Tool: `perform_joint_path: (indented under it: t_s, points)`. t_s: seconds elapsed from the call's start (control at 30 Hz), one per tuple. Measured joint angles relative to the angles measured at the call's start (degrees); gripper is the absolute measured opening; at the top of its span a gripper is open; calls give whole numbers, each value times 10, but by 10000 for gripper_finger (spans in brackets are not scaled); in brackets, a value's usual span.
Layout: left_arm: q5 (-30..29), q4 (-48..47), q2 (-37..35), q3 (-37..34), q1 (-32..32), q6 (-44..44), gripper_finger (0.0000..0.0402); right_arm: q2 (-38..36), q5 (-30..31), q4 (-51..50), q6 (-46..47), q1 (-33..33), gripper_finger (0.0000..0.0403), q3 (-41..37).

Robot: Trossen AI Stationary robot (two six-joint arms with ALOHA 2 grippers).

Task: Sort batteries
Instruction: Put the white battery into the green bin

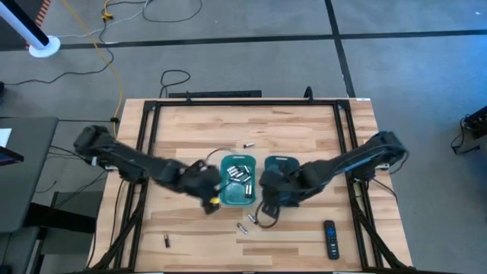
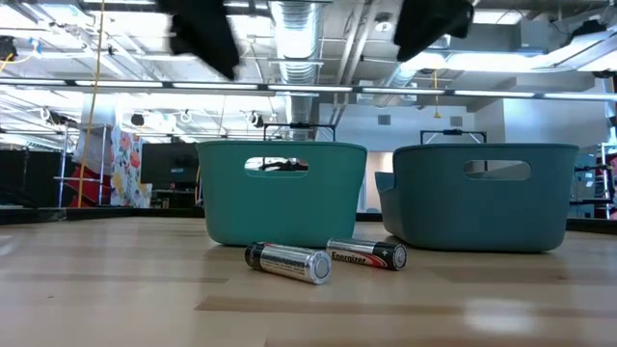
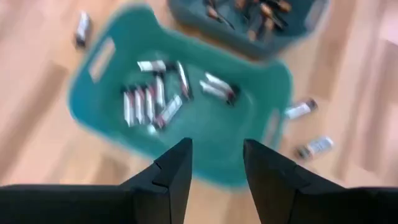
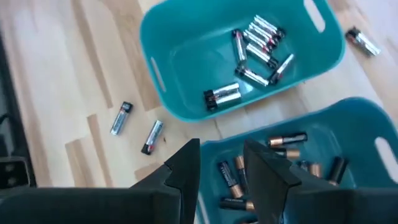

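Observation:
Two teal bins stand side by side mid-table. The left bin [image 1: 228,199] holds several silvery-white batteries [image 3: 152,102]. The right bin [image 1: 283,162] holds several dark batteries with copper ends [image 4: 287,140]. Loose batteries lie on the wood: two near the bins' front [image 1: 247,223], one behind them [image 1: 247,144], one at the near left [image 1: 167,241]. My left gripper [image 3: 216,163] hovers open and empty over the left bin's near-left side. My right gripper [image 4: 221,167] hovers open and empty over the right bin's near edge.
A black remote control [image 1: 330,238] lies at the near right. A dark cable loop [image 1: 266,215] hangs from my right gripper. Black frame rails [image 1: 152,129] run along the table's left, right and far sides. Bare wood lies at the near left.

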Motion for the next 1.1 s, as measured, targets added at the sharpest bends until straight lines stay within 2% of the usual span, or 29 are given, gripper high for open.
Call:
perform_joint_path:
  t_s: [0.17, 0.27, 0.43, 0.53, 0.63, 0.73, 0.87, 1.1]
  points:
    - [-16, 6, -85, -98, -89, -97, 139, 92, 0, -86, 104, 26, 141, 116]
    - [-37, 7, -118, -135, -151, -151, 139, 129, 0, -100, 181, 57, 141, 164]
    - [-82, 2, -139, -174, -244, -231, 139, 174, 43, -94, 309, 128, 141, 185]
    - [-87, 1, -138, -181, -277, -257, 139, 197, 76, -101, 395, 163, 141, 184]
    - [-88, 1, -138, -181, -294, -261, 139, 224, 101, -101, 465, 177, 141, 184]
    - [-88, 1, -138, -181, -294, -258, 139, 254, 103, -80, 495, 177, 148, 184]
    - [-90, 5, -138, -181, -294, -257, 139, 294, 105, -37, 493, 167, 172, 184]
    - [-79, 4, -138, -181, -294, -257, 139, 344, 119, -30, 481, 140, 212, 183]
